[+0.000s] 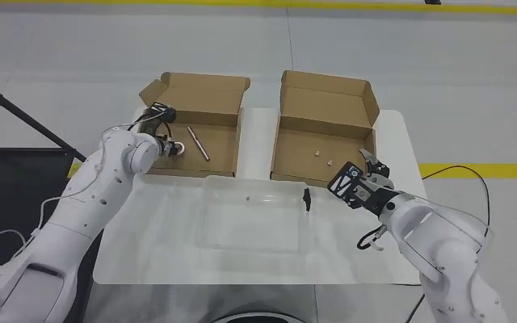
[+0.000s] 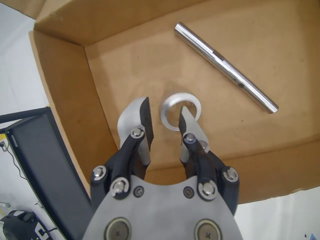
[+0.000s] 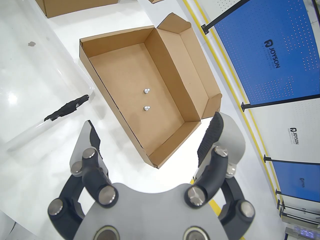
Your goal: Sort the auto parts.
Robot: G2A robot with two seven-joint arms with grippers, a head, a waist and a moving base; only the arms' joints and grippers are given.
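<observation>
Lifting straight up looks like the best move for the left tool point(image 2: 164, 104). Its two fingers are spread apart and grip nothing. The metal ring point(image 2: 180, 96) lies flat on the floor of the left box point(image 2: 137, 76). One finger tip sits over the ring's hole and the other is just outside its rim. Whether a finger touches the ring cannot be told. A long metal rod point(image 2: 226, 67) lies in the same box, apart from the ring.

The ring seems to be where it belongs, so the step is probably to let go and pull away. The tool should rise without tilting — a finger inside the hole could hook the rim and drag the ring along. It should also keep away from the box wall beside it, so the box does not slide.

The right tool point(image 3: 153, 119) is wide open too, with nothing in it. It hangs over the worktop point(image 1: 396, 137) by the near corner of the right box point(image 3: 192, 71). Two small pins point(image 3: 146, 90) lie on that box's floor. A small black piece point(image 3: 66, 108) rests on the clear sheet point(image 3: 30, 81) just beside this box — it may be the next part to sort, and being thin, it would need a low, careful pinch.
</observation>
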